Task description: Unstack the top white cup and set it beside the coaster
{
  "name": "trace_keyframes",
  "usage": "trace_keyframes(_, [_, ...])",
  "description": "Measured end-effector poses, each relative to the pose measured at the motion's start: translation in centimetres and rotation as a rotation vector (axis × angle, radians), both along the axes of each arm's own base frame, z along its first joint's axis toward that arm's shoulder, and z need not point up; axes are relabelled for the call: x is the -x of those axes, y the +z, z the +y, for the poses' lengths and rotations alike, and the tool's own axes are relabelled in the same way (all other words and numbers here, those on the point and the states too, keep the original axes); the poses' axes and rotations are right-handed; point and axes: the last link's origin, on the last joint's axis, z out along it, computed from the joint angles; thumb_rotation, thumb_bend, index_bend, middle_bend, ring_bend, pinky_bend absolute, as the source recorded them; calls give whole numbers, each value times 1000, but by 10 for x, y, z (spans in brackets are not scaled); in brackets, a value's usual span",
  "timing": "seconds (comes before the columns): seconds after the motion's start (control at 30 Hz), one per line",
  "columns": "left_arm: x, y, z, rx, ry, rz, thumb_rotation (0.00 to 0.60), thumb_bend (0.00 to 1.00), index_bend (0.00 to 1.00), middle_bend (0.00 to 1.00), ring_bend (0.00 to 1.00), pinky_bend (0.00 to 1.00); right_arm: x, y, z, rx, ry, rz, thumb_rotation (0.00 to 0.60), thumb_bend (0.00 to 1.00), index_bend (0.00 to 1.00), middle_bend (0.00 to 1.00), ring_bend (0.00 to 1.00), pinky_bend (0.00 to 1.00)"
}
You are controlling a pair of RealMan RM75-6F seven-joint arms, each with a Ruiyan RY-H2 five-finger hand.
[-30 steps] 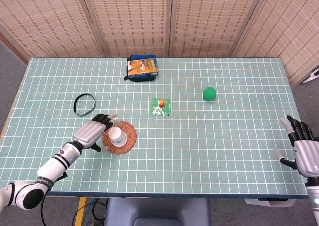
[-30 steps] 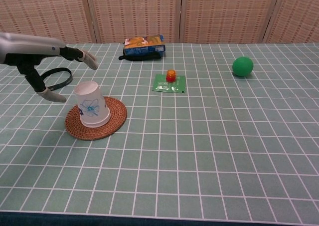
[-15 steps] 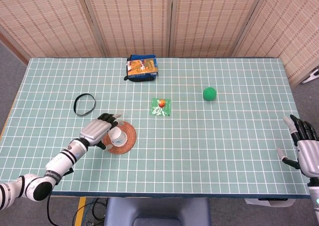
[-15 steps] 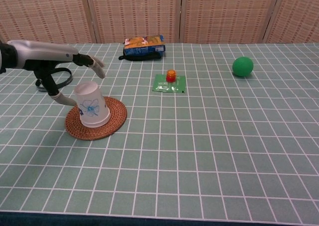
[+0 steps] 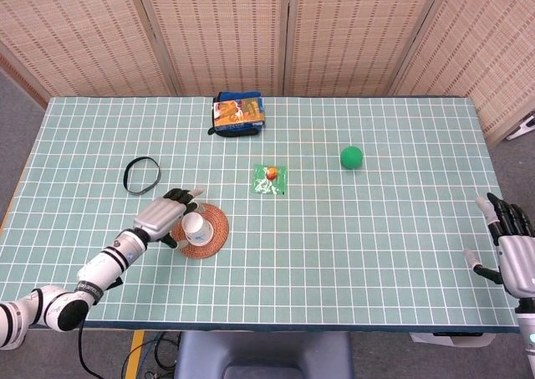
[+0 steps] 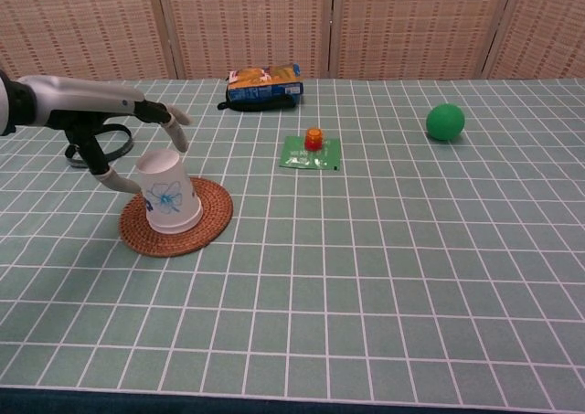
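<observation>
From the head view, the left robot hand (image 5: 165, 215) arches over the upside-down white cup (image 5: 195, 225) on the coaster (image 5: 209, 231), fingers spread; whether they touch it is unclear. The right robot hand (image 5: 512, 247) sits open, far across the worktop (image 5: 376, 237). From the chest view, the left robot hand (image 6: 128, 135) brackets the cup's (image 6: 168, 193) upper part, fingertips (image 6: 179, 140) beside it, holding nothing lifted.

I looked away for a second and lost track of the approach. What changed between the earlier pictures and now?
The left hand moved in toward the white cup on the coaster; its fingers now bracket the cup's top, with no firm grip visible. The right hand stayed about where it was near the table's right edge, fingers spread. Cup, coaster and the other items stayed put.
</observation>
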Motion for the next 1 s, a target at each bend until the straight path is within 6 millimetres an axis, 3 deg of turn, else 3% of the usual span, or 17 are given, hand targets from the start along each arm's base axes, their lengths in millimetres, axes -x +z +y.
trace_keyframes(1.0, [-2,-3,14,-3,-16,-24,600,266,447,0,0,0,1,0,-1,10,-11,12,600,294,0,0,0,0])
